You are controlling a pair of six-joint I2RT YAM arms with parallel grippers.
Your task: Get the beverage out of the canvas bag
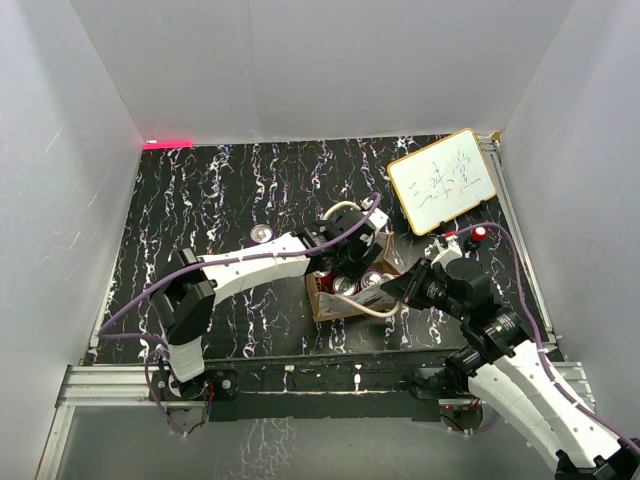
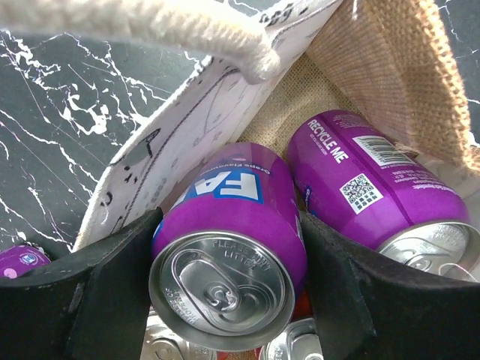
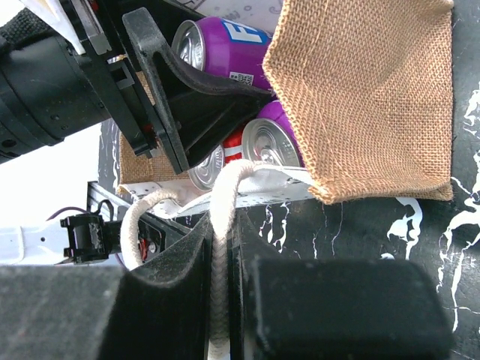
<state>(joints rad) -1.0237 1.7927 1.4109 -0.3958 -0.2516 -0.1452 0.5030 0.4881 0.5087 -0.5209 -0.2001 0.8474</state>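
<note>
The tan canvas bag (image 1: 322,300) sits at the table's near middle, with several cans inside. My left gripper (image 1: 352,258) reaches into it and is opening around a purple beverage can (image 2: 229,225), one finger (image 2: 97,300) on each side. The can stands a little higher than the silver can tops below it. A second purple can (image 2: 367,187) lies beside it against the burlap wall (image 2: 397,67). My right gripper (image 3: 221,285) is shut on one cream rope handle (image 3: 223,225) at the bag's near edge (image 3: 262,191). It also shows in the top view (image 1: 392,290).
A white board with a yellow frame (image 1: 440,180) leans at the back right. A lone can (image 1: 262,234) stands on the black marbled table left of the bag. White walls enclose the table. The second handle (image 2: 187,30) crosses above the left gripper.
</note>
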